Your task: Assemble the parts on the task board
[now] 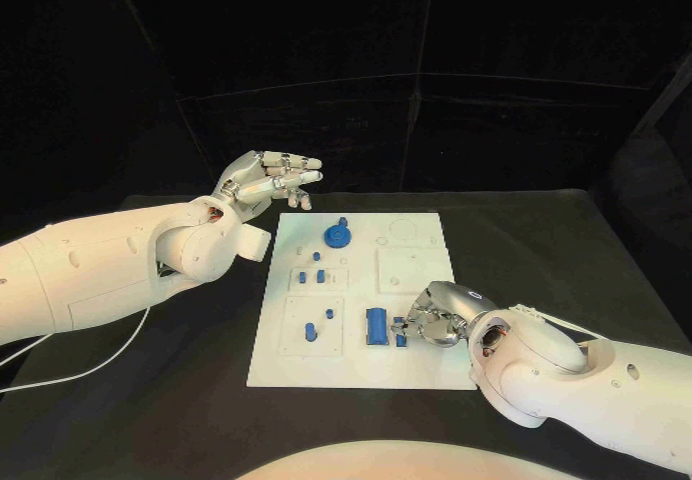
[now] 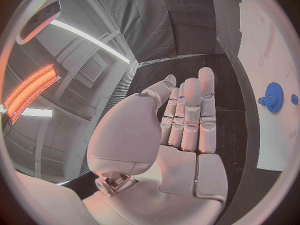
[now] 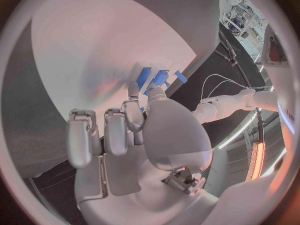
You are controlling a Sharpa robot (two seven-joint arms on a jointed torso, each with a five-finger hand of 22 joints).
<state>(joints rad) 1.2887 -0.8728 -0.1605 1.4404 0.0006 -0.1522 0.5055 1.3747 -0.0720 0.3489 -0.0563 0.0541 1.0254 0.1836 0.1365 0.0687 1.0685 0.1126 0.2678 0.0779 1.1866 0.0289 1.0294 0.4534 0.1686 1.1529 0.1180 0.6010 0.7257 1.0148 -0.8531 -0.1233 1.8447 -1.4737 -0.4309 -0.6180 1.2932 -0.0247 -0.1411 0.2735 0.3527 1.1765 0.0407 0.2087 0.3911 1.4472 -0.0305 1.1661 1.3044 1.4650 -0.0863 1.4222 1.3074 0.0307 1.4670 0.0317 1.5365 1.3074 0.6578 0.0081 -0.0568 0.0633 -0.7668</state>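
1. My right hand hovered over the task board, its fingers curled down beside the long blue part; I could not tell whether they gripped anything.
2. My left hand hovered off the board's far left corner, fingers together, holding nothing.
3. The blue gear stood well apart from both.

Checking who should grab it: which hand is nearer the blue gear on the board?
Left. The left hand hovers off the board's far left corner, close to the blue gear. The right hand is at the board's near right side, farther away.
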